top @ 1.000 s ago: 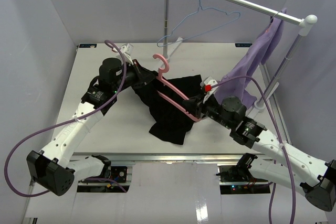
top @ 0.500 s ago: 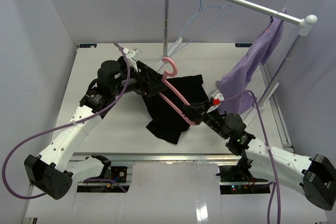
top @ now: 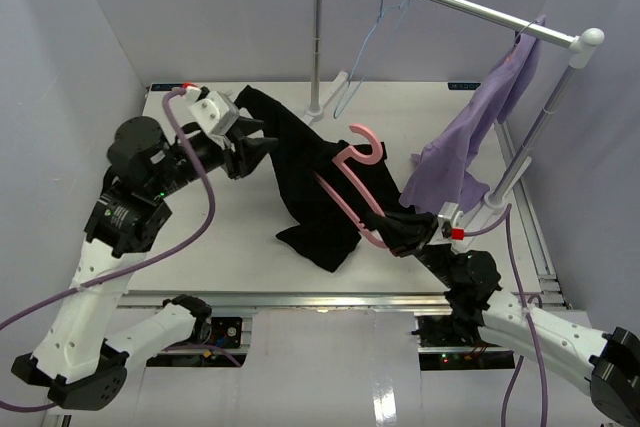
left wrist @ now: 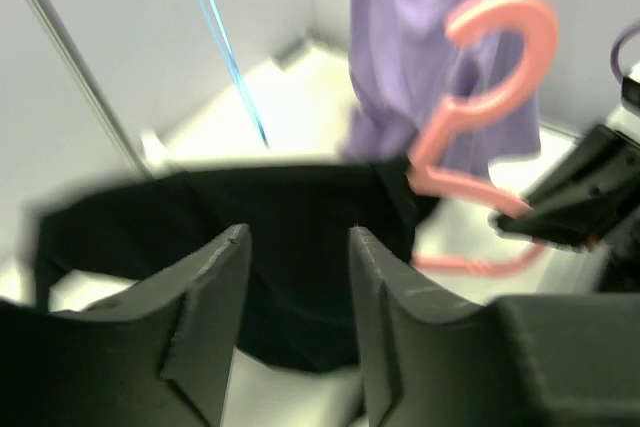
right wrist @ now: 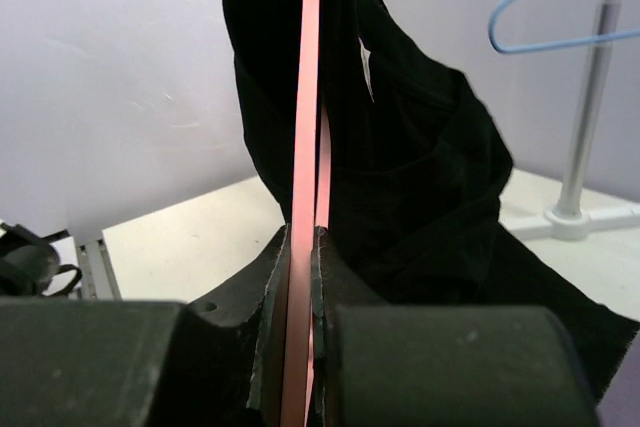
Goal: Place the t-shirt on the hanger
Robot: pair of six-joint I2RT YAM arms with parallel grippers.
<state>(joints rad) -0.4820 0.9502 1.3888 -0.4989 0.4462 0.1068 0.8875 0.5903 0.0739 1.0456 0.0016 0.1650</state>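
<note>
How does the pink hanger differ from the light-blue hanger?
The pink hanger is thick; the light-blue hanger is thin wire. The pink hanger is clamped in the right gripper and carries the black t-shirt; the light-blue hanger hangs bare on the rail. Both have a curved hook.

White table (top: pixel 200 237): t-shirt (top: pixel 312 179) hem resting, rack base (top: pixel 318 111) standing.

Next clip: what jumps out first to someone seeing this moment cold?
The pink hanger stands raised above mid-table with the black t-shirt draped over it, pinched at its lower end by the right end effector. The left end effector hovers open beside the t-shirt's upper-left end. A lavender garment hangs from the rail on the right.
</note>
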